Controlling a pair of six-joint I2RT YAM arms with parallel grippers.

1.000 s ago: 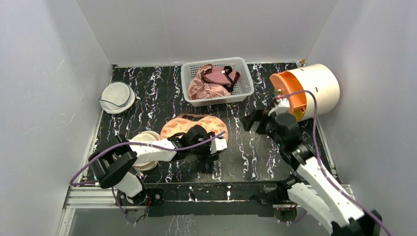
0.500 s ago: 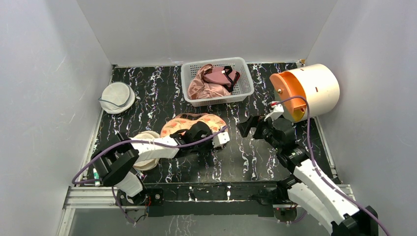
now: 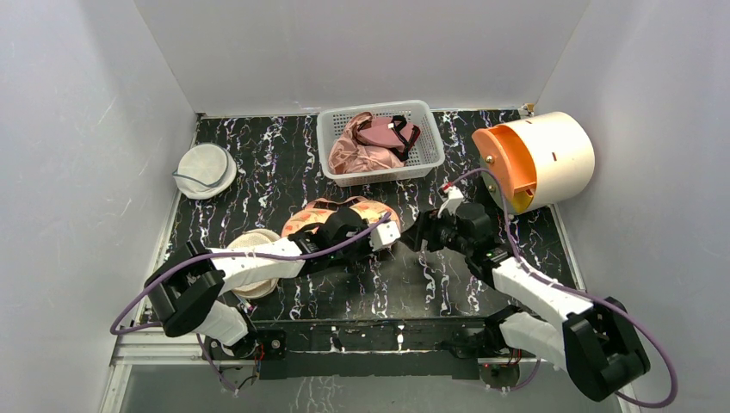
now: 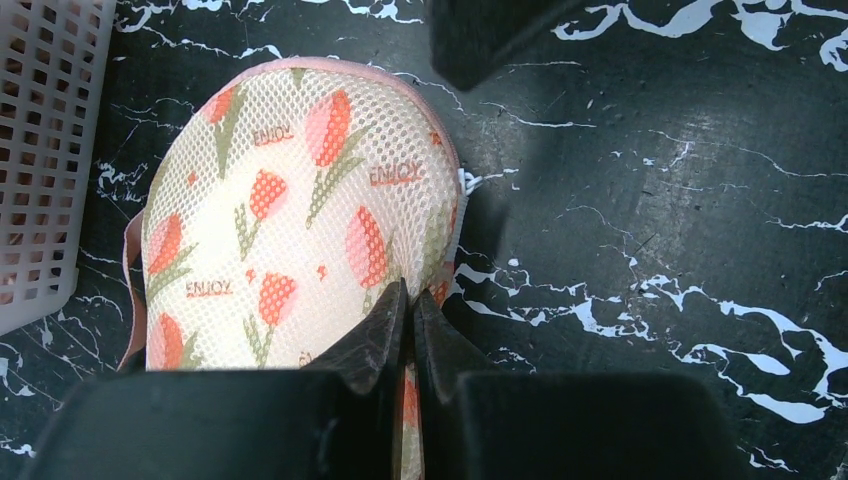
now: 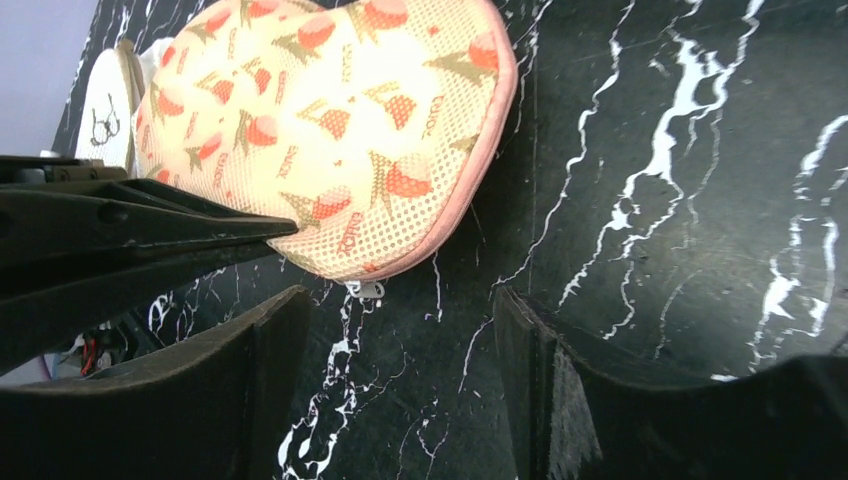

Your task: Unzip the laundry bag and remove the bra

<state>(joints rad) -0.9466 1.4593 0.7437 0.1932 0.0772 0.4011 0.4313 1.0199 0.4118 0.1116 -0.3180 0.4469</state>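
The peach laundry bag (image 3: 306, 221) with red-green tulip print lies mid-table, its pink zip edging closed. My left gripper (image 3: 361, 231) is shut on the bag (image 4: 290, 200) at the near edge of the right lobe, with fabric pinched between its fingertips (image 4: 392, 305). Just right of the bag, my right gripper (image 3: 413, 236) hovers low and open, nothing between its fingers (image 5: 280, 330). The small zip pull (image 5: 368, 290) hangs at the bag's edge (image 5: 350, 120), just ahead of those open jaws. The bra is hidden.
A white basket (image 3: 433, 142) at the back holds a pink garment and a maroon bra. An orange-and-cream drum (image 3: 547, 155) lies at the right. A round white pouch (image 3: 207, 169) sits far left, and a cream pouch (image 3: 250, 243) lies under my left arm.
My left gripper has closed on the bag's edge. The right arm has swung left and down to the bag's right end, and its jaws have narrowed somewhat.
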